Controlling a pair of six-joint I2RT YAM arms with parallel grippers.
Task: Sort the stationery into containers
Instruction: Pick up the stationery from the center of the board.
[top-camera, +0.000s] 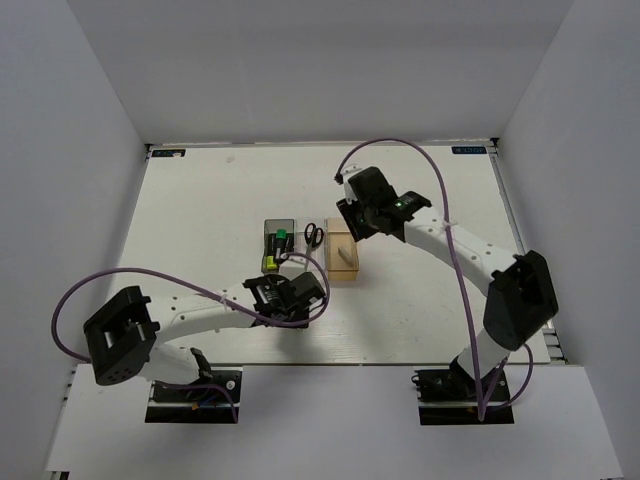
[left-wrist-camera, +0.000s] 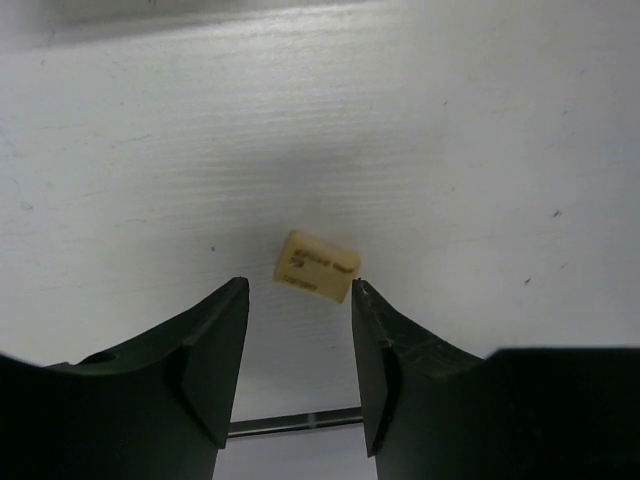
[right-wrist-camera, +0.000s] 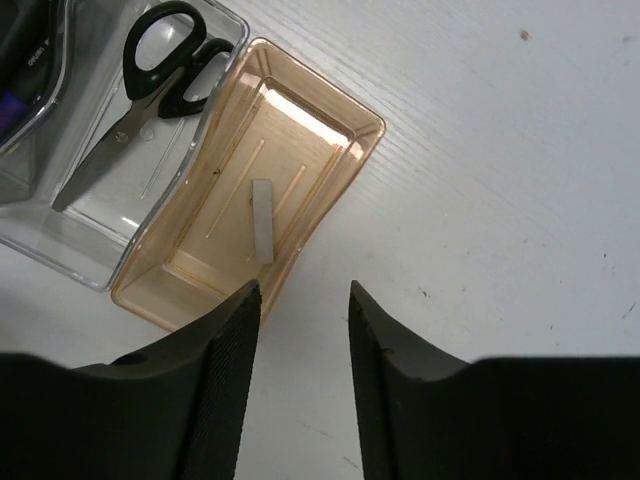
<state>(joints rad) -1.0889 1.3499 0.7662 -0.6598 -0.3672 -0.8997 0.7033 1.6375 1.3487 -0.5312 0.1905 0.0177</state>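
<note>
Amber bin (top-camera: 336, 273) as landmark, the top view shows the left end effector (top-camera: 300, 296) low, just on the arm-base side of it. Its wrist view shows spread, empty fingers and the tan block (left-wrist-camera: 316, 266) on the counter (left-wrist-camera: 480, 150) just ahead. The block's long axis runs finger to finger, dipping slightly right and nearly filling the gap, so this pickup likely needs careful centring or a wrist turn. In the right wrist view the right end effector (right-wrist-camera: 300, 290) hangs spread and empty beside the amber bin, with the grey eraser (right-wrist-camera: 262, 220) inside.
</note>
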